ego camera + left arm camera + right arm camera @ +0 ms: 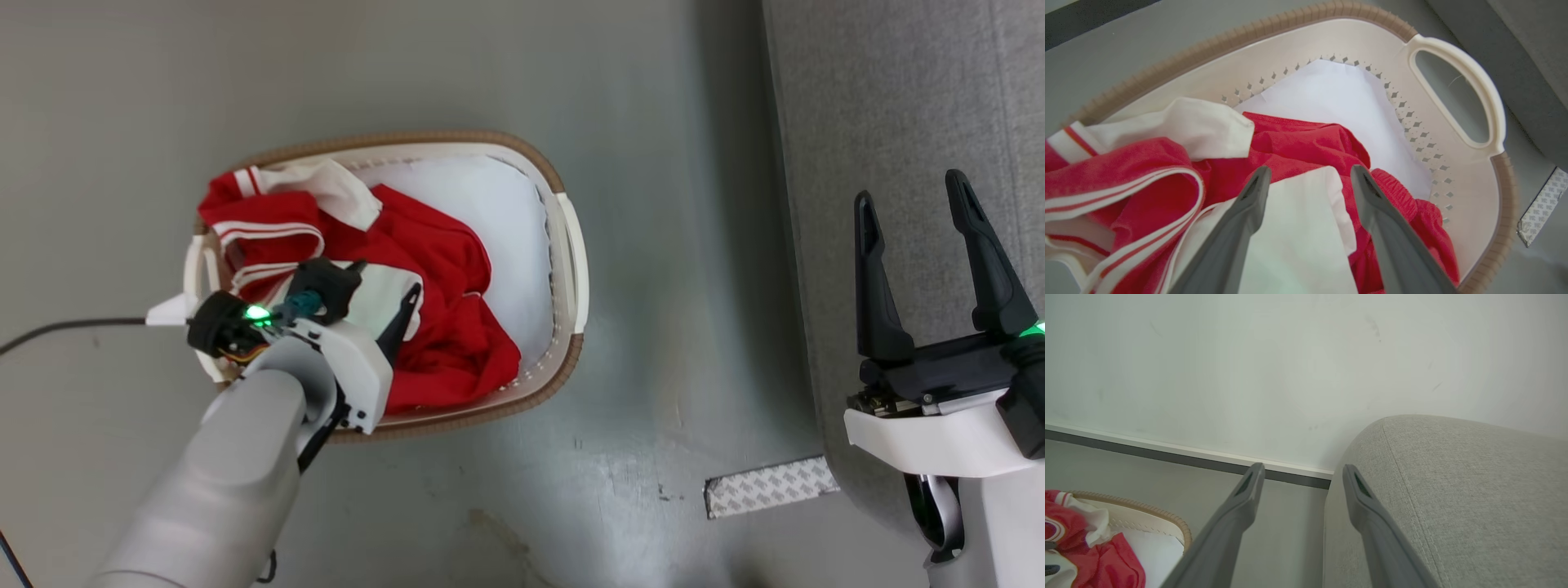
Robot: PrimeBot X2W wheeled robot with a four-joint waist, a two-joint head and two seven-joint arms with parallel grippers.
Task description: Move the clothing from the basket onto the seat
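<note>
The clothing (445, 269) lies bunched inside the basket (571, 245), heaped toward one end, so the white liner (498, 204) shows bare at the other. The basket stands on the floor (653, 343), with the seat (898, 90) just beyond its bare end. That looks close enough for one arm to lift the cloth out and swing it across. The left pincer (384, 286) hangs over the heap in the basket, jaws spread wide, straddling a raised white fold with red cloth either side. Nothing is pinched yet. I'd guess it aims there because a standing fold gives soft cloth something to bite on. The right pincer (910, 192), likewise spread and empty, waits well apart from the basket, on the seat's side, out of the way.
</note>
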